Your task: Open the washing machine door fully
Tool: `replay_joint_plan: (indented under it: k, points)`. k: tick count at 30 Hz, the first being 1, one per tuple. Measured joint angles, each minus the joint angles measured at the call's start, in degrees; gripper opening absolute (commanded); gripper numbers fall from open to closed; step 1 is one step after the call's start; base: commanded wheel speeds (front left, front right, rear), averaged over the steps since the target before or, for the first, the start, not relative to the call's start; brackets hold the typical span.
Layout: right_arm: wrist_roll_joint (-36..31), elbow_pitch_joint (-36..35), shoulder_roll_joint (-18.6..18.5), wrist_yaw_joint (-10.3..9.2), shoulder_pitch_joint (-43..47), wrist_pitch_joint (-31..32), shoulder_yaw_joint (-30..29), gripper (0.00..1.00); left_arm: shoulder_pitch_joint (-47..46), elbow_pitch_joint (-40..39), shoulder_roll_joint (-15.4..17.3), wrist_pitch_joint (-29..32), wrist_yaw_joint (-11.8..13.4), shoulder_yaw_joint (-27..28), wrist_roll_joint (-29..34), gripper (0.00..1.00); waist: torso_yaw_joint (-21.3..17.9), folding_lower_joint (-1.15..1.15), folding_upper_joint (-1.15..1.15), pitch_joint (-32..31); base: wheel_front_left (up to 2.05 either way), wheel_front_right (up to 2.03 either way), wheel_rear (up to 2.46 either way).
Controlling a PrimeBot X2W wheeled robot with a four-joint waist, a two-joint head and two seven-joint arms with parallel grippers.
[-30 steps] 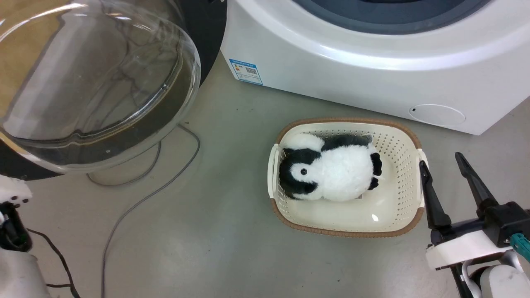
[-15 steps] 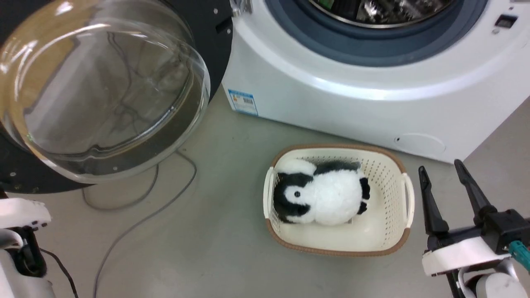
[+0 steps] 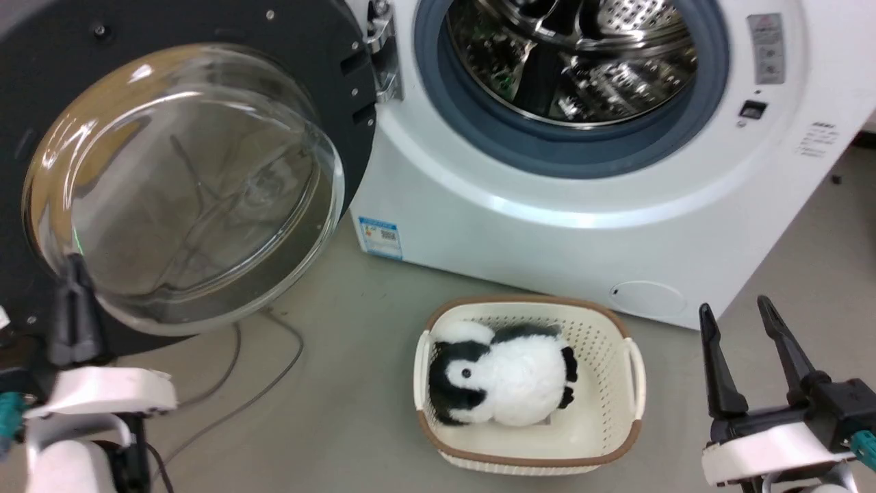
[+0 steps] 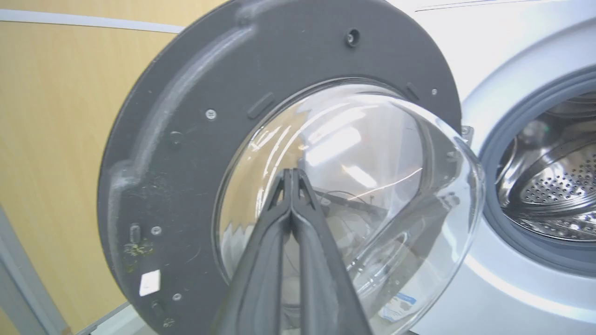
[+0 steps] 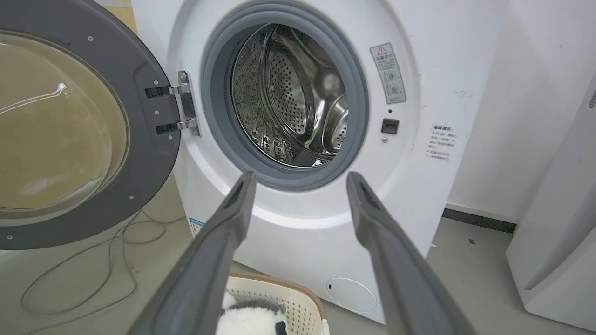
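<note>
Head camera lifts: drum [image 3: 568, 61] enters view, door angle unchanged. Washing machine door [image 3: 185, 192] swung wide, left of washing machine [image 3: 547, 226]. Left pincer [image 3: 72, 274] closed, empty; right pincer [image 3: 733, 308] open, empty. Opening looks done.

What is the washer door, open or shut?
Open. The door stands swung wide to the left on its hinge, and the steel drum shows uncovered.

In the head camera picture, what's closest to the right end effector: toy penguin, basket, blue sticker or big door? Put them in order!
From the right end effector, head view:
1. Basket, on the floor just to its left.
2. Toy penguin, lying in the basket's left half.
3. Blue sticker, low on the washing machine.
4. Washing machine door, open, far left.
</note>
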Motion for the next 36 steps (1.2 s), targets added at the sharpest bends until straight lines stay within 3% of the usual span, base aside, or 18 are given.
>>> replay_joint_plan:
  k: [4,5,6,7,26,31,32,36]
  points:
    - [1.16,-0.52,0.02,0.0,1.61,0.0,-0.3,1.0,2.66,-0.48,-0.45,0.0,-0.11,-4.04,-1.27,0.0,-1.36,0.0,0.0,-2.04,0.0,0.0,0.0]
    - [1.4,-0.64,0.02,0.0,2.08,0.0,-0.32,1.0,3.42,-0.52,-0.58,0.0,-0.2,-5.05,-1.9,0.24,-1.69,0.0,0.0,-2.55,0.0,0.0,0.0]
    - [1.41,-0.7,0.02,0.0,2.52,0.0,-0.36,1.0,4.25,-0.49,-0.67,0.0,-0.37,-6.14,-2.42,0.74,-2.02,0.0,0.0,-3.08,0.0,0.0,0.0]
    - [1.46,-0.75,0.02,0.0,2.92,0.0,-0.35,1.0,5.06,-0.52,-0.77,0.0,-0.49,-7.01,-2.77,1.0,-2.36,0.0,0.0,-3.61,0.0,0.0,0.0]
    - [3.48,-2.22,0.08,0.0,6.2,0.0,0.23,1.0,12.82,-1.33,-0.98,0.0,-0.41,-18.61,-7.22,1.0,-11.3,0.0,0.0,-7.58,0.0,0.0,0.0]
    - [3.92,-1.9,0.08,0.0,6.75,0.0,0.8,1.0,13.4,-0.46,-0.99,0.0,1.62,-18.95,-7.45,1.0,-13.41,0.0,0.0,-7.87,0.0,0.0,0.0]
    - [3.92,-1.79,0.08,0.0,7.02,0.01,0.9,0.0,13.56,-0.12,-0.99,0.0,2.0,-19.01,-7.46,0.0,-13.77,0.0,0.0,-7.93,0.0,0.0,0.0]
    - [3.91,-1.75,0.07,0.0,7.12,0.05,0.93,0.0,13.63,0.1,-1.0,0.09,2.02,-19.15,-7.45,0.0,-14.09,0.0,0.0,-7.98,0.0,0.0,0.0]
